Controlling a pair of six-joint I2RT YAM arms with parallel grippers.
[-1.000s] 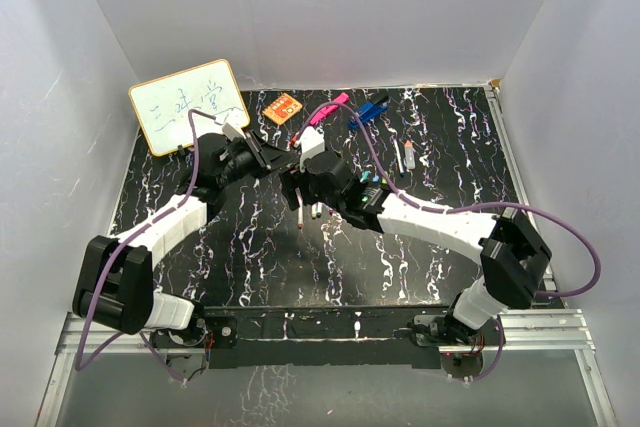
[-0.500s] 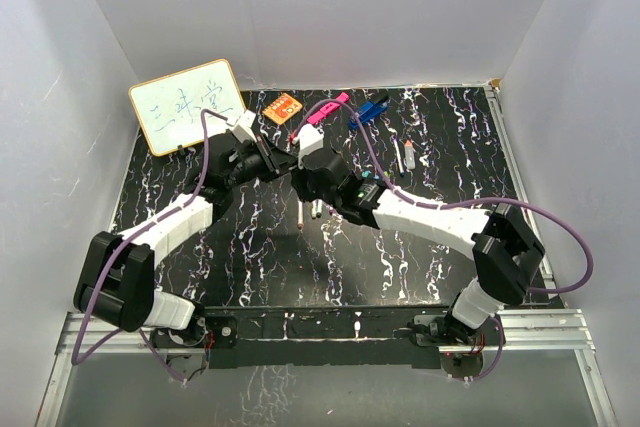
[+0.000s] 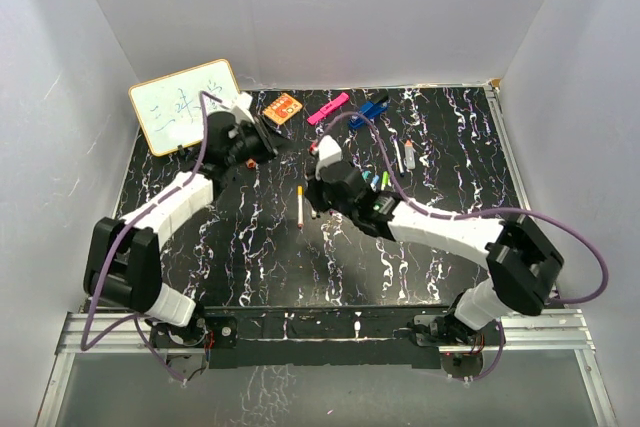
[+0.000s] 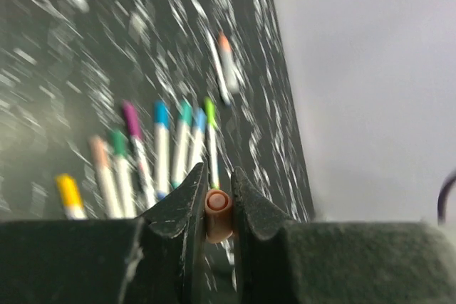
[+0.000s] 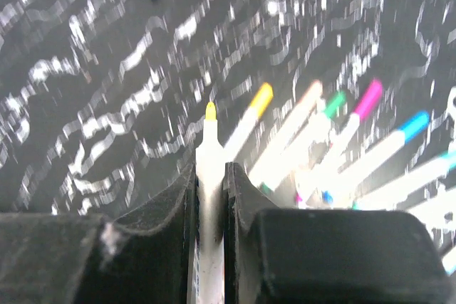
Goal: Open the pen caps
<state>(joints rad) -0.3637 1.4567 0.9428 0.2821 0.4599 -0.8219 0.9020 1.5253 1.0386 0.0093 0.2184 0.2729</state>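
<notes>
Tabletop point(image 3: 250, 267): black marbled, and you are working both grippers over its far half. Your right gripper point(image 5: 211, 169) is clamping nearly shut on a white pen point(image 5: 210, 144), yellow nib exposed. Your left gripper point(image 4: 217, 174), toward the far-left corner, is pinching tight on the orange cap point(image 4: 218, 211). The other pen caps point(image 4: 161, 114) are sitting on pens lying in a row mid-tabletop. Risk, by my judgement: the cap is tiny and round, so a careless release is likely sending it rolling into that row; a low pen is risking nib marks.

You'll find blue handwriting on the whiteboard point(image 3: 188, 105) (too small to read); print on the orange card point(image 3: 283, 107) is equally illegible.
</notes>
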